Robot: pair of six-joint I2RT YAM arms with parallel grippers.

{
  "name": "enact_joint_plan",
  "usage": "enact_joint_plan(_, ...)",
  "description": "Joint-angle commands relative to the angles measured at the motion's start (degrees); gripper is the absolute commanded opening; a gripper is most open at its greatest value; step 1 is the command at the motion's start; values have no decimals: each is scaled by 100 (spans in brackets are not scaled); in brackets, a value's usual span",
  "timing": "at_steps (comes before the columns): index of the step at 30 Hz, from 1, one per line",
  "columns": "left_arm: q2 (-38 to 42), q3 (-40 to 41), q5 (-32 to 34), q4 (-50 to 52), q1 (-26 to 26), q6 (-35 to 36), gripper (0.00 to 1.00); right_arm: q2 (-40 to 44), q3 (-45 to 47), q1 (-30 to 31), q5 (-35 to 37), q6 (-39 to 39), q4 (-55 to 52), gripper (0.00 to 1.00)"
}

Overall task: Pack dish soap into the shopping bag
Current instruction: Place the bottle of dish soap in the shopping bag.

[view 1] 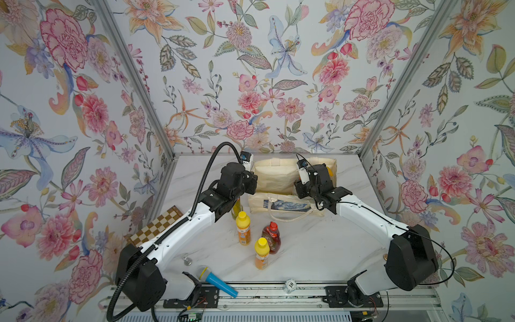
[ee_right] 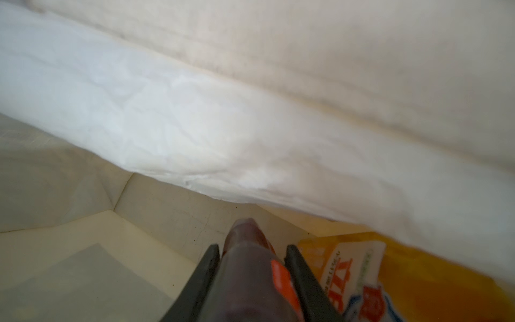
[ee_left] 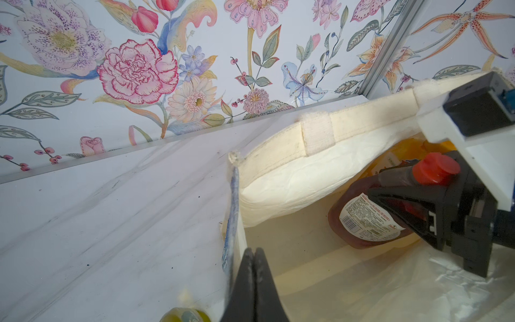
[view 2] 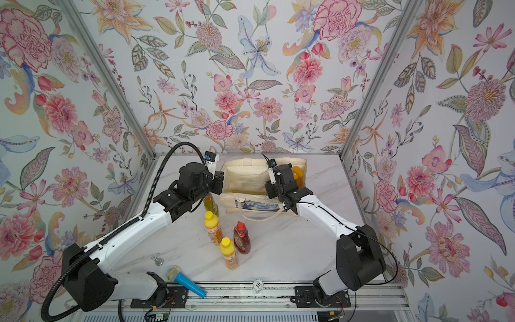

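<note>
The cream shopping bag (view 1: 278, 178) stands open at the back of the table. My right gripper (ee_right: 252, 248) is down inside it, shut on the neck of a dark red, red-capped dish soap bottle (ee_left: 359, 220). A big orange bottle (ee_right: 418, 278) lies in the bag beside it. My left gripper (ee_left: 253, 251) is shut at the bag's left end, by the wall with the blue picture (ee_left: 231, 223), and nothing shows between its fingers. On the table stand two orange yellow-capped bottles (view 1: 243, 227) (view 1: 262, 252) and a dark red one (view 1: 271, 237). A yellow-green bottle (view 2: 211, 205) is partly hidden under my left arm.
A blue toy microphone (view 1: 216, 280) lies at the front edge, near my left arm's base. A checkerboard (view 1: 156, 225) leans at the left wall. A small metal knob (view 1: 187, 259) and a white token marked 10 (view 1: 289, 285) sit near the front. Flowered walls enclose three sides.
</note>
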State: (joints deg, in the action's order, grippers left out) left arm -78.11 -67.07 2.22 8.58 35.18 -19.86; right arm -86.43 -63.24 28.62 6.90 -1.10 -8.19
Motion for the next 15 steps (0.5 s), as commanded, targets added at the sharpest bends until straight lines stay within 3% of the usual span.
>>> enact_joint_plan(1,144,-140,164,89,16,44,0,-85,12,-50,176,-92,745,1)
enact_joint_plan(15,374,-205,156,161,16,43,0,-514,301,-189,345,-48,882,0)
